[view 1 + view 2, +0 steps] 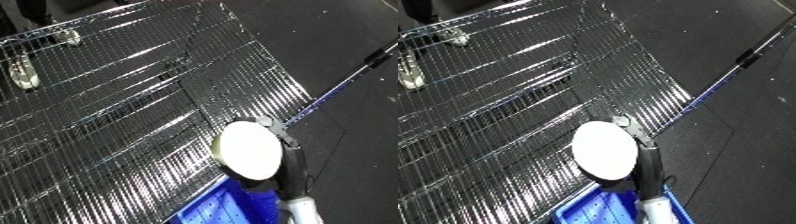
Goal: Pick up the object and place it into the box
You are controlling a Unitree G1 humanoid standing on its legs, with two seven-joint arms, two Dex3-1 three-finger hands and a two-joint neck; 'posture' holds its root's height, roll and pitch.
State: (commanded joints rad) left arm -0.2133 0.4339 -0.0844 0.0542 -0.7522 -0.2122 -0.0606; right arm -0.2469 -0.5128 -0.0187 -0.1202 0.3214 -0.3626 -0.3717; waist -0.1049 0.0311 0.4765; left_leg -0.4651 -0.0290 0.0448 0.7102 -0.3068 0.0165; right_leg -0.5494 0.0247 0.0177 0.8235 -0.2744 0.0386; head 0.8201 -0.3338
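Observation:
A round white plate (248, 150) is held tilted up on edge, its face toward the camera, just above the near corner of a blue perforated bin (595, 211) at the bottom edge. My right hand (290, 167) comes up from the lower edge on a white wrist. It is black, sits behind and to the right of the plate, and its fingers (277, 131) curl over the plate's upper right rim. Part of the hand is hidden behind the plate. My left hand shows in neither view.
A shiny wire-mesh cart or rack (115, 110) fills the left and middle, with a person's white shoes (23, 75) at its far left. Dark floor (338, 35) lies to the right, crossed by a thin dark pole (348, 82) running diagonally.

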